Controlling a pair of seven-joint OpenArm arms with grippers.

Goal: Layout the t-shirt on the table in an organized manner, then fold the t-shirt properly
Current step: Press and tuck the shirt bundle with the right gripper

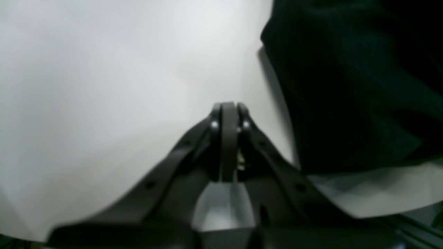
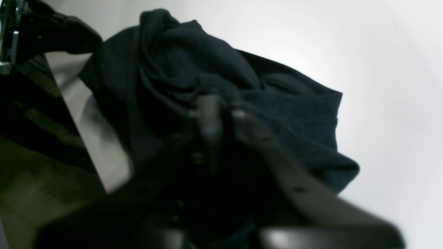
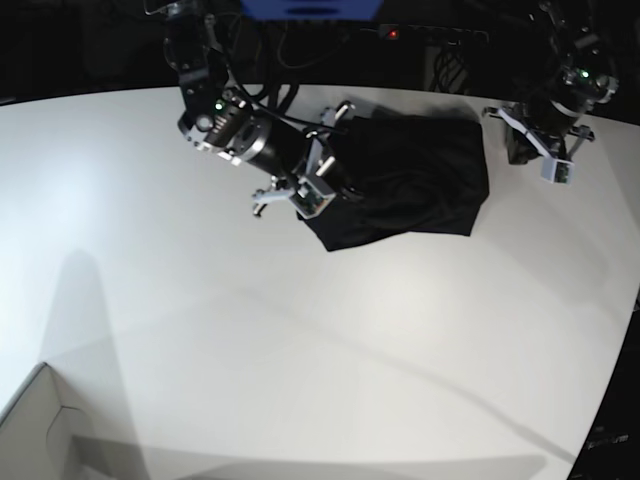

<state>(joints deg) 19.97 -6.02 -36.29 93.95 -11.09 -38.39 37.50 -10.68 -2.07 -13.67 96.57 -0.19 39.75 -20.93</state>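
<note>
The black t-shirt (image 3: pixel 410 180) lies bunched and creased at the far middle of the white table (image 3: pixel 300 330). My right gripper (image 3: pixel 335 182) is at its left edge. In the right wrist view the right gripper (image 2: pixel 219 105) has its fingers nearly together above the dark folds of the t-shirt (image 2: pixel 277 103), holding nothing. My left gripper (image 3: pixel 518 145) hovers just off the garment's right side. In the left wrist view the left gripper (image 1: pixel 228 105) is shut and empty over bare table (image 1: pixel 104 86), with the t-shirt (image 1: pixel 346 86) to its right.
A pale box corner (image 3: pixel 40 430) sticks in at the near left. The table's curved far edge runs just behind the garment, against a dark background with cables. White tabletop (image 2: pixel 380 52) stretches beyond the shirt in the right wrist view.
</note>
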